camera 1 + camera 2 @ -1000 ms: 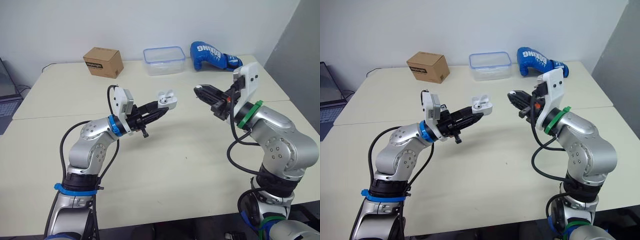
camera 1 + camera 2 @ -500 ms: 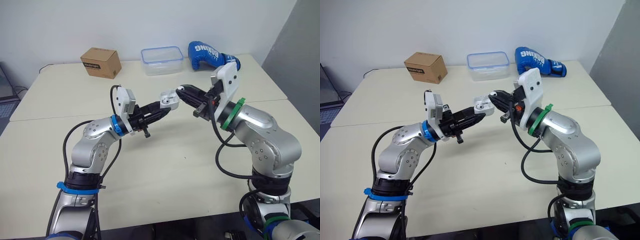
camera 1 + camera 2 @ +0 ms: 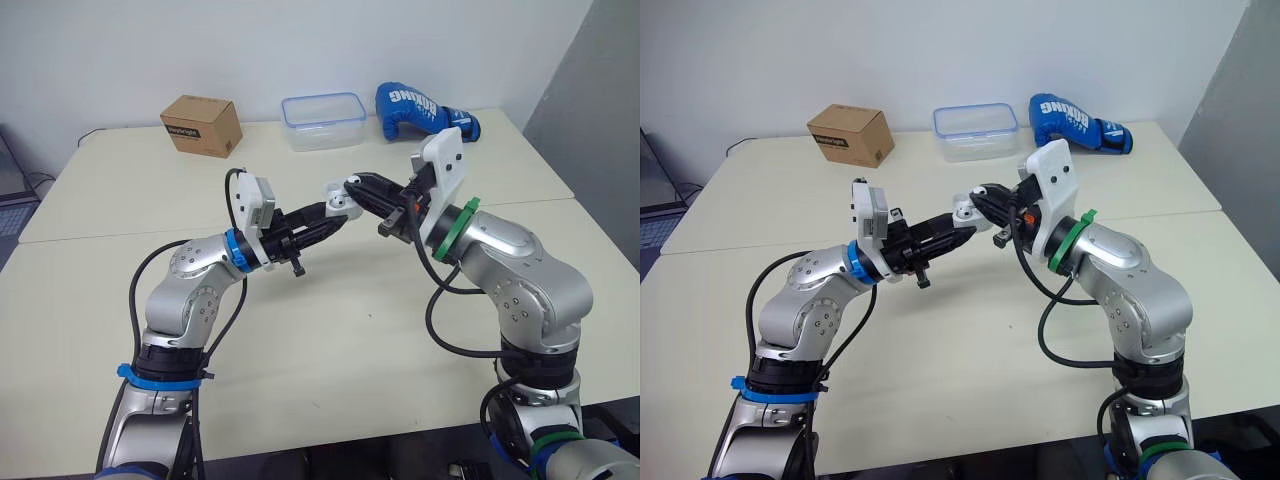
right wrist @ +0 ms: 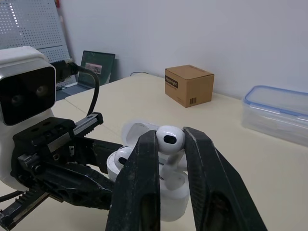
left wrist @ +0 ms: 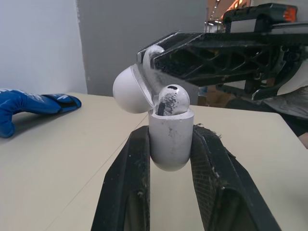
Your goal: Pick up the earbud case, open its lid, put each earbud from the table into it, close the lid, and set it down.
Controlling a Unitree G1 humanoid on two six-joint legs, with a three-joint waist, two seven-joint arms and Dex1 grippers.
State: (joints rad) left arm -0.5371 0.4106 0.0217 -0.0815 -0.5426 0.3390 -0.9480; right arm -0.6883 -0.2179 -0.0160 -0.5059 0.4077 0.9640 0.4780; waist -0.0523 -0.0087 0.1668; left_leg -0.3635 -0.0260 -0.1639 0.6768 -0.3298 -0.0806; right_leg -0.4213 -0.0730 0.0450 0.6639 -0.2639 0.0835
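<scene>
**tubfan:** Beige table (image 3: 350, 330) down below, with cardboard box (image 3: 202, 124), clear tub (image 3: 323, 121) and blue boxing glove (image 3: 420, 107) along the far edge. Earbud case (image 5: 169, 137) whereabouts?

**g1_watcher:** Up in the air over mid-table, clamped in the left gripper (image 3: 330, 213), with lid (image 5: 129, 89) flipped open and one earbud (image 5: 170, 99) seated inside. Then the second earbud (image 4: 168, 139), pinched tight in the right gripper (image 3: 355, 188), right at the open mouth. Touching or not, can't tell.

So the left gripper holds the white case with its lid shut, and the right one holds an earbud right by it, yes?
Not quite. The lid is open, not shut, as the left wrist view shows. The rest is right: the left gripper holds the white earbud case, and the right gripper holds an earbud right by it.
</scene>
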